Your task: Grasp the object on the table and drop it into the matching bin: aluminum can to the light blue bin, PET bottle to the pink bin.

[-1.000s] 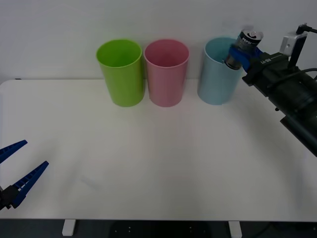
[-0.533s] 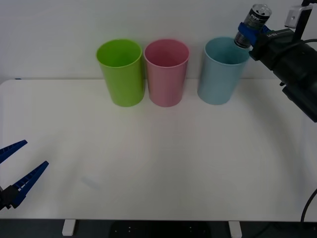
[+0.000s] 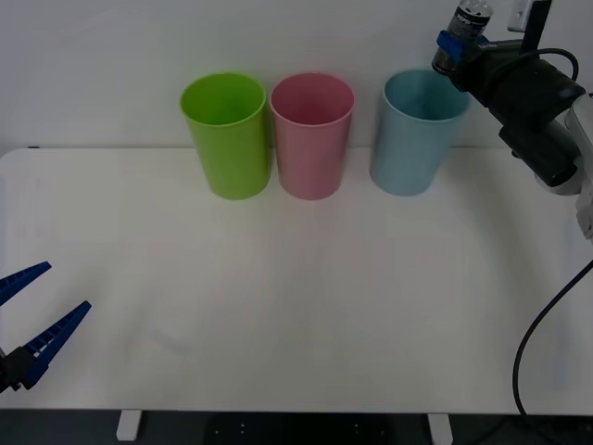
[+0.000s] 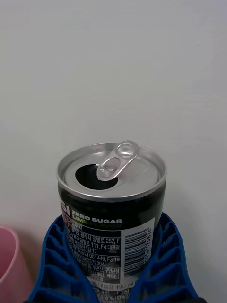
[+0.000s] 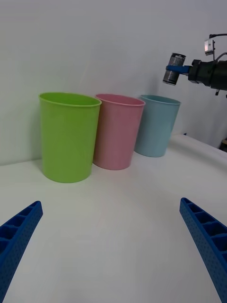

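1. The right claw [image 3: 451, 46] is raised high at the far right of the desk [image 3: 296, 297], clamped on the aluminum can [image 3: 468, 19], with its blue ribbed fingers [image 4: 161, 265] pressed against both sides of the can's lower body.
2. The can is held clear of the desk, up in the air, above the level of the bin rims and just over the right-hand edge of the light blue bin [image 3: 414, 134]. It is not inside the bin.
3. In the right wrist view the can [image 4: 112, 208] stands nearly upright between the fingers. Its silver top faces up, the mouth is open and the pull tab is lifted. The body is dark, with white print and a barcode.
4. In the left wrist view the can [image 5: 173, 69] and the right claw [image 5: 177, 69] hang above and slightly beyond the light blue bin [image 5: 156, 125].
5. Three bins stand in a row at the back of the desk: a lime green bin [image 3: 227, 134] on the left, the pink bin [image 3: 311, 134] beside it and nearly touching, and the light blue bin set a little apart to the right.
6. The left claw [image 3: 23, 320] hovers above the near left corner of the desk, its fingers spread apart and holding nothing.
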`<action>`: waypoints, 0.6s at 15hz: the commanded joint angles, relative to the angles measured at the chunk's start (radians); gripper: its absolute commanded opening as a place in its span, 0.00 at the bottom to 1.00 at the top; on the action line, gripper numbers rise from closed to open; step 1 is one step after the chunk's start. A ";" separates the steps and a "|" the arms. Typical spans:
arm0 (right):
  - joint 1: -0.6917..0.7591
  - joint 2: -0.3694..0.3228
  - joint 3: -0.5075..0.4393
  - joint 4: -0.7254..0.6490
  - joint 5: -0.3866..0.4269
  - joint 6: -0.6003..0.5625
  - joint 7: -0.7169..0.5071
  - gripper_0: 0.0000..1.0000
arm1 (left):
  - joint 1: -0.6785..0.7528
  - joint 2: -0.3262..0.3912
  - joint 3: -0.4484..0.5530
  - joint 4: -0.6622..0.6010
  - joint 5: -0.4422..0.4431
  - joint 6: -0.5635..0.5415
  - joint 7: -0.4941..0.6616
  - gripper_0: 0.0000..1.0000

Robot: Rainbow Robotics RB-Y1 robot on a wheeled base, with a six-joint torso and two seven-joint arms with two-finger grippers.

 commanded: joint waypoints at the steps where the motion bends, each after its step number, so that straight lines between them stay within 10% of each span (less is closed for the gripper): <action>1: -0.013 0.012 0.002 0.019 0.004 0.012 0.017 0.00 | 0.000 0.000 0.000 0.000 0.000 0.000 0.000 1.00; 3: -0.013 0.015 0.000 0.019 0.005 0.012 0.028 0.07 | 0.000 0.000 0.000 0.000 0.000 0.000 0.000 1.00; 4: -0.013 0.017 0.002 0.019 0.007 0.014 0.035 0.34 | 0.000 0.000 0.000 0.000 0.000 0.000 0.000 1.00; 5: -0.013 0.018 0.002 0.019 0.008 0.015 0.054 0.81 | 0.000 0.000 0.000 0.000 0.000 0.000 0.000 1.00; 6: -0.013 0.022 0.002 0.019 0.008 0.021 0.100 1.00 | 0.000 0.000 0.000 0.000 0.000 0.000 0.000 1.00; 9: -0.013 0.028 0.002 0.019 0.008 0.018 0.169 1.00 | 0.000 0.000 0.000 0.000 0.000 0.000 0.000 1.00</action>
